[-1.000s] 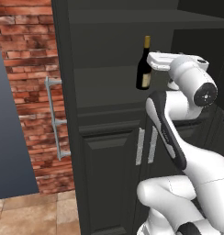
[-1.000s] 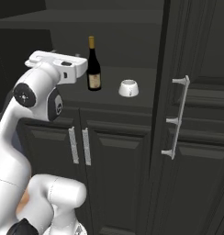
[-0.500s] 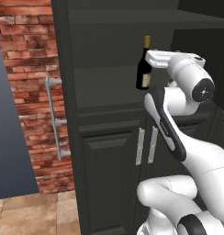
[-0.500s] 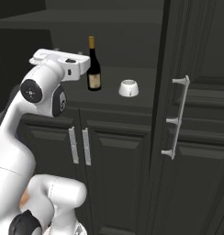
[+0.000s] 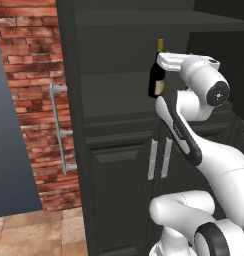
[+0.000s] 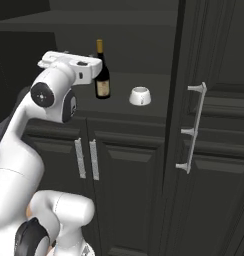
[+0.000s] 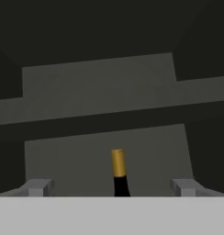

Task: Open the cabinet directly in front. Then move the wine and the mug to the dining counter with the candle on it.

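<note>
The black cabinet (image 5: pixel 119 165) stands with both upper doors swung wide. On its open shelf the dark wine (image 6: pixel 101 75) with a gold cap is upright, and the small white mug (image 6: pixel 140 96) sits a short way to its right. My gripper (image 6: pixel 88 67) is at the height of the bottle's neck, just in front of it and apart from it. In the hand view the gripper (image 7: pixel 111 188) is open, with the wine (image 7: pixel 117 165) centred between the fingertips (image 7: pixel 38 187). In the left base view the wine (image 5: pixel 156 75) rises beside my gripper (image 5: pixel 164 59). The dining counter and candle are out of view.
The open left door's bar handle (image 5: pixel 61 127) juts out before a red brick wall (image 5: pixel 29 75). On the right, the open door (image 6: pixel 214 125) with its handle (image 6: pixel 194 127) stands close by. Closed lower doors with silver handles (image 6: pixel 86 159) sit under the shelf, and another shelf (image 7: pixel 109 114) runs above the bottle.
My hand has edged forward and slightly up toward the bottle's neck. The jaws have stayed wide, and the bottle and mug have not moved.
</note>
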